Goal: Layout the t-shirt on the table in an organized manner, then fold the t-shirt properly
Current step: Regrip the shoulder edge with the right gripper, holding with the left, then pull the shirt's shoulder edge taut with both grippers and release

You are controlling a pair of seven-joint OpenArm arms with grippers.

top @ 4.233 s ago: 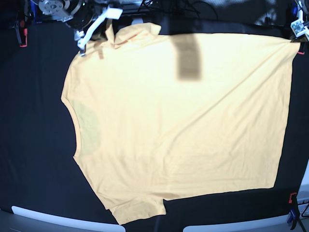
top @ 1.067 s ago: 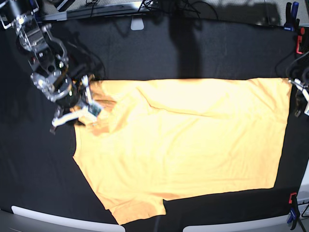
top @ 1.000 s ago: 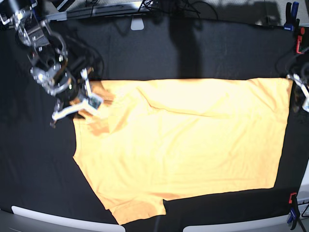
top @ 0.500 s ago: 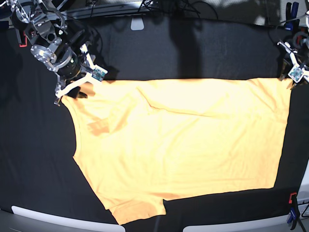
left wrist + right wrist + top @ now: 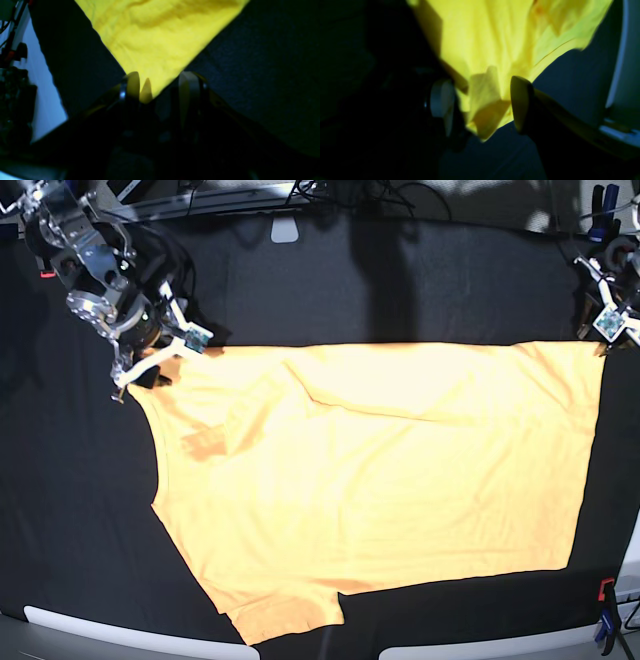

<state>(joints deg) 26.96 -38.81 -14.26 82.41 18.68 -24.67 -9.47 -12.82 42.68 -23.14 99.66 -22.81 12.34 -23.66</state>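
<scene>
Here the t-shirt [image 5: 380,480] lay flat across the middle of the table [image 5: 80,520], its long axis left to right; your right gripper [image 5: 160,352], upper left, stood wide open astride one far corner, while your left gripper [image 5: 610,325], upper right, stood parted around the other

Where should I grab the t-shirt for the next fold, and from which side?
Probably the two corners of the folded top edge of the t-shirt, coming in from the far side. That edge lies straight and flat on the table, and the right gripper and left gripper sit at its two ends, jaws apart.
</scene>
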